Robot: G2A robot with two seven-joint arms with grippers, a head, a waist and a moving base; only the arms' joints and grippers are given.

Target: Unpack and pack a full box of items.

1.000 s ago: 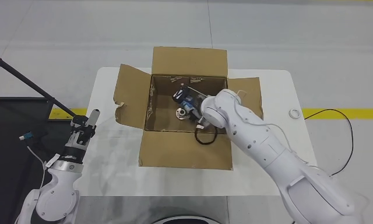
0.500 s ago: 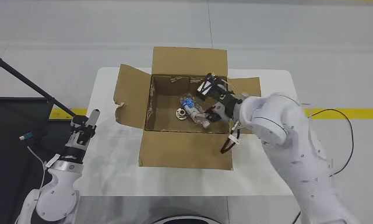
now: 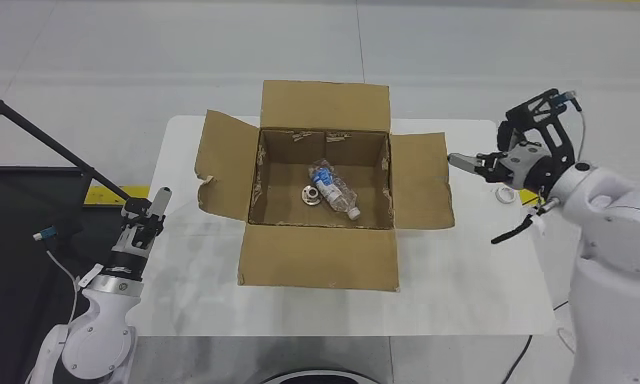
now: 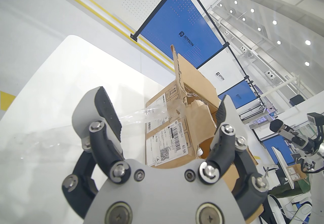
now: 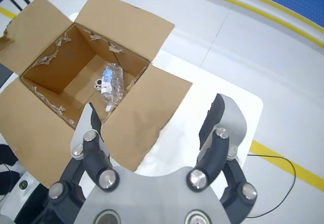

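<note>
Cardboard box (image 5: 63, 57), flaps spread: clear plastic bottle (image 5: 112, 85) lying inside, small metal fitting (image 5: 97, 84) just beside it; right gripper (image 5: 153, 108) near box, fingers apart, empty.

So the left arm (image 3: 105, 314) sits low on its own side, wrist aimed forward, and the left end effector (image 4: 163, 95) has its fingers spread wide with nothing between them. The right arm (image 3: 600, 224) is out on the other side, right end effector (image 5: 153, 106) gaping too, empty.

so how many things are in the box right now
2. A clear plastic bottle lies on the floor of the box; a small round metal part sits right beside it. The walls may hide more.
</note>
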